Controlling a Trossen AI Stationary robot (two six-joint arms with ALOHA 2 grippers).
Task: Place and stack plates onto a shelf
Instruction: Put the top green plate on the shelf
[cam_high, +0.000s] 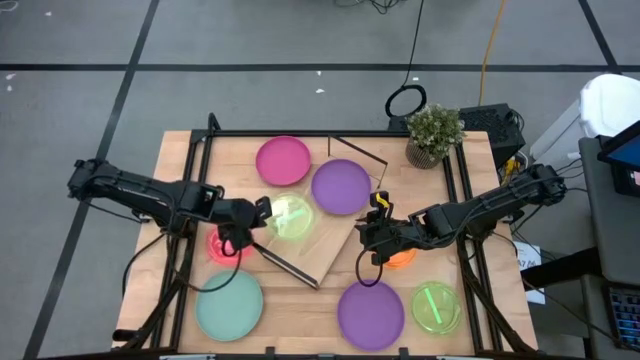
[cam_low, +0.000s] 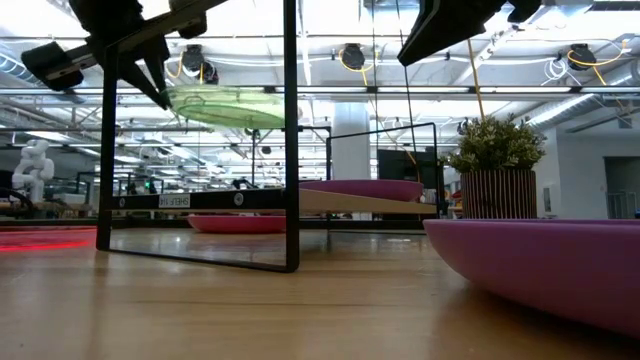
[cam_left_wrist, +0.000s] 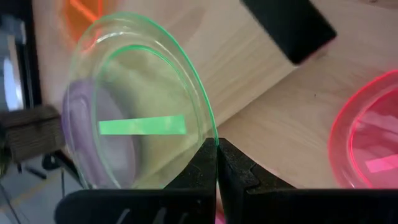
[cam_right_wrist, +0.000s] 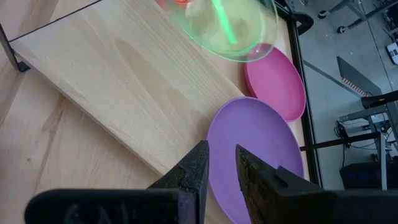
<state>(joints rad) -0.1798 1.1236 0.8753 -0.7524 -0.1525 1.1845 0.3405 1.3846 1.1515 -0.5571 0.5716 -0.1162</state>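
Note:
My left gripper is shut on a translucent lime green plate, held in the air over the left part of the light-wood shelf board, which lies slantwise mid-table. My right gripper hovers over the board's right part, slightly open and empty. A purple plate lies on the board's far part and a magenta plate lies beyond the board. A red plate, a mint green plate, a second purple plate, a second lime plate and an orange plate lie flat on the table. My left gripper pinches the lime plate's rim between its two shut fingers, at the plate's edge toward the table's left. The fingers come from the table's left. The plate is lifted clear, close to level, sticking out beyond the fingertips.
A potted plant stands at the table's far right. The shelf's thin black frame stands upright near the board's ends. The orange plate lies partly under my right arm.

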